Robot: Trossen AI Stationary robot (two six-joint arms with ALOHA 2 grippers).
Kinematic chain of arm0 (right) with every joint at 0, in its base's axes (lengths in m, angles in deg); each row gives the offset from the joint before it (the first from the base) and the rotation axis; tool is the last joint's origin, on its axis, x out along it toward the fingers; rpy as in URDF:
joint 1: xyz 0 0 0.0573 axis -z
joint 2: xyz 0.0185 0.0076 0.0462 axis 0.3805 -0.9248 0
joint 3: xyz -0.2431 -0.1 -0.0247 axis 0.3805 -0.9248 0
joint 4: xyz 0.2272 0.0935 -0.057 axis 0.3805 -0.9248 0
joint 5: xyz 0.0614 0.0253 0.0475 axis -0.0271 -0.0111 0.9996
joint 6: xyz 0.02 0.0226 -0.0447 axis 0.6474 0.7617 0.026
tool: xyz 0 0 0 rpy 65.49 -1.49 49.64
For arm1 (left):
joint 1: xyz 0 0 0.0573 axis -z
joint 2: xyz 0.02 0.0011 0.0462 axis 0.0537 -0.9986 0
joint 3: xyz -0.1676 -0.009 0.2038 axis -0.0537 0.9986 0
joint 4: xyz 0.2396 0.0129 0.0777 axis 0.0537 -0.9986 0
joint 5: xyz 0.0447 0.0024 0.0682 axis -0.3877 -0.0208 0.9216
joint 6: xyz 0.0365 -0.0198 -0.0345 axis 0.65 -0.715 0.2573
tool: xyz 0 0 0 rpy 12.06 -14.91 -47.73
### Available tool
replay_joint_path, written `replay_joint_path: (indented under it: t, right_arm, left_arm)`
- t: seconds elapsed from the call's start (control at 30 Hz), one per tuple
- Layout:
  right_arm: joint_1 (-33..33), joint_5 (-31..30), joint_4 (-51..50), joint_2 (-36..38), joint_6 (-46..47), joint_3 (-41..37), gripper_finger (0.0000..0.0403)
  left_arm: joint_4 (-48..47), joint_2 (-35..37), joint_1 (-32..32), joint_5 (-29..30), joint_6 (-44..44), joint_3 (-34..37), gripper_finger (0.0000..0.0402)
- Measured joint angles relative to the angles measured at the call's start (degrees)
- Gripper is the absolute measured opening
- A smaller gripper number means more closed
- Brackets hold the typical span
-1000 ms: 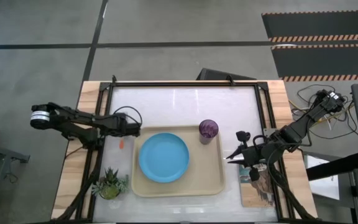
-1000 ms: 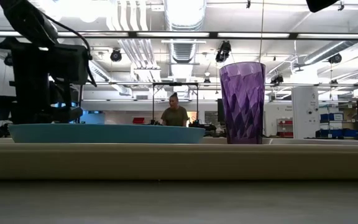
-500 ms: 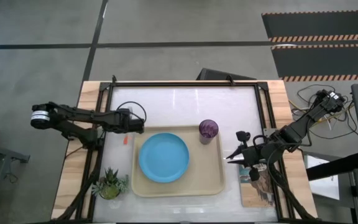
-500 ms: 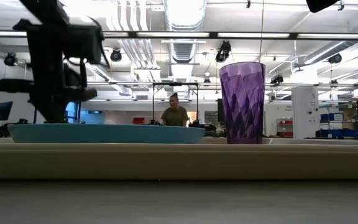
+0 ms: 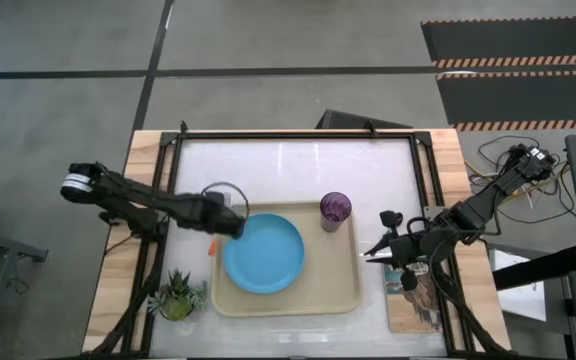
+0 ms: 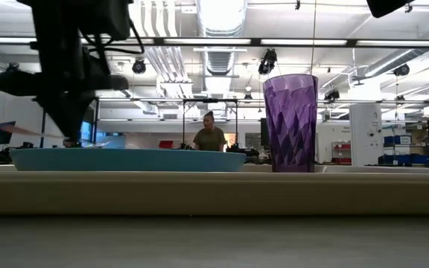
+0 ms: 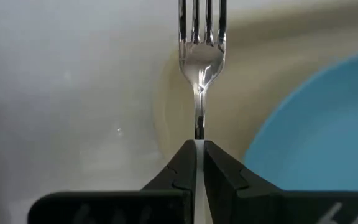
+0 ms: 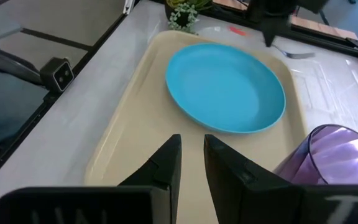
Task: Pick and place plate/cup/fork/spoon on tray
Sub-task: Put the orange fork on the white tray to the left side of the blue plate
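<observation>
The light-blue plate [image 5: 263, 253] and the purple cup [image 5: 335, 210] stand on the cream tray [image 5: 338, 290]. My left gripper [image 5: 234, 226] hangs over the tray's far left corner, beside the plate's left edge, and is shut on the fork [image 7: 202, 37]. The fork's orange handle [image 5: 211, 246] sticks out on the gripper's near side. My right gripper [image 5: 368, 252] waits just right of the tray, its fingers [image 8: 169, 162] a narrow gap apart and empty. The spoon is out of view. My left gripper pinches the fork's slim metal neck [image 7: 199, 127] between its two fingers, just behind the tines. The fingers come from above, slanting down from the table's left. The tines [image 8: 291, 54] point toward the far side over the tray, and the orange handle [image 8: 238, 31] points the other way.
A small potted plant [image 5: 176, 297] stands near the tray's near left corner. A printed book [image 5: 415, 300] lies under my right arm at the table's right edge. A person stands far back in the room [image 6: 209, 138].
My left gripper has gone toward the table's right and near edges, carrying the fork from the table left of the tray to over the tray's far left corner beside the plate. It has stayed shut on the fork.
</observation>
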Motion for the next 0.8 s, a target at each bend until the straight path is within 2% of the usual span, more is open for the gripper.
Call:
replay_joint_path:
  t: [0.2,0.5,0.63,0.8]
  right_arm:
    - [0.0,0.1,0.01,0.0,0.1,-0.41,0.0059]
    - [0.0,0.1,0.08,0.0,0.1,-0.41,0.0059]
    - [0.0,0.12,0.08,0.0,0.12,-0.41,0.0059]
    - [0.02,0.34,0.08,0.0,0.1,-0.41,0.0059]
  left_arm:
    - [-1.23,-5.31,4.57,-0.11,-7.45,-1.6,0.0]
    - [-1.38,-11.09,4.73,-2.05,-6.86,-5.88,0.0]
    - [-1.13,-11.76,4.75,-4.91,-6.95,-5.78,0.0]
    - [1.68,-11.66,5.23,-5.32,-6.97,-6.02,0.0]
